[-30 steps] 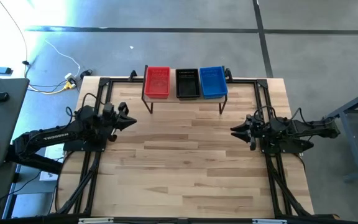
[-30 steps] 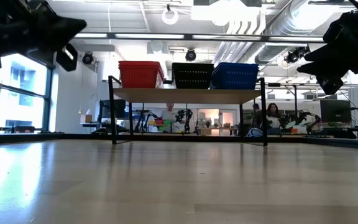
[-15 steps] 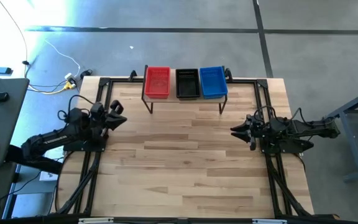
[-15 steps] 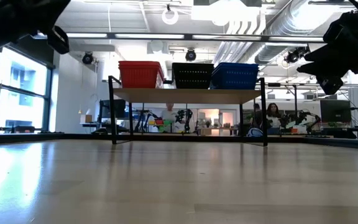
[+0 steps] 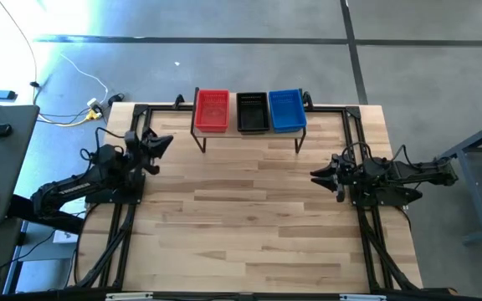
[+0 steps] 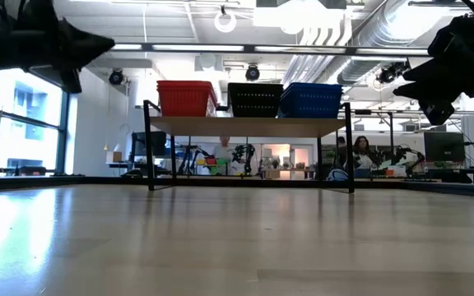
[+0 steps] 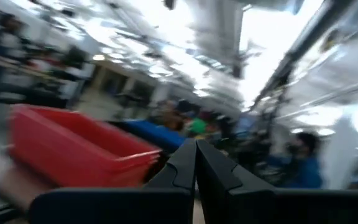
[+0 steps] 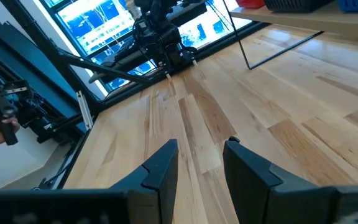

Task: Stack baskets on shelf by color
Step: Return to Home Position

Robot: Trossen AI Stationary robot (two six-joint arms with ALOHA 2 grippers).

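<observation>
Three mesh baskets stand side by side on the shelf [image 5: 245,132] at the table's far edge: red [image 5: 212,109], black [image 5: 252,111] and blue [image 5: 286,109]. The low view shows them with their bottoms on the plank [image 6: 249,126], in the same order: red [image 6: 186,98], black [image 6: 255,99], blue [image 6: 311,99]. My left gripper [image 5: 164,142] hovers near the table's left side, shut and empty, pointing toward the red basket [image 7: 73,146]. My right gripper [image 5: 315,176] hovers near the right side, open and empty [image 8: 201,152].
Black frame rails [image 5: 132,159] run along both sides of the wooden tabletop [image 5: 249,217]. The shelf's thin black legs [image 6: 149,148] stand on the table at the far edge. Bare wood lies between the two arms and toward the near edge. People sit in the room behind.
My left arm has drawn back toward the table's far-left corner and turned, so its gripper now points toward the shelf's red end. The right arm and the baskets have kept still.
</observation>
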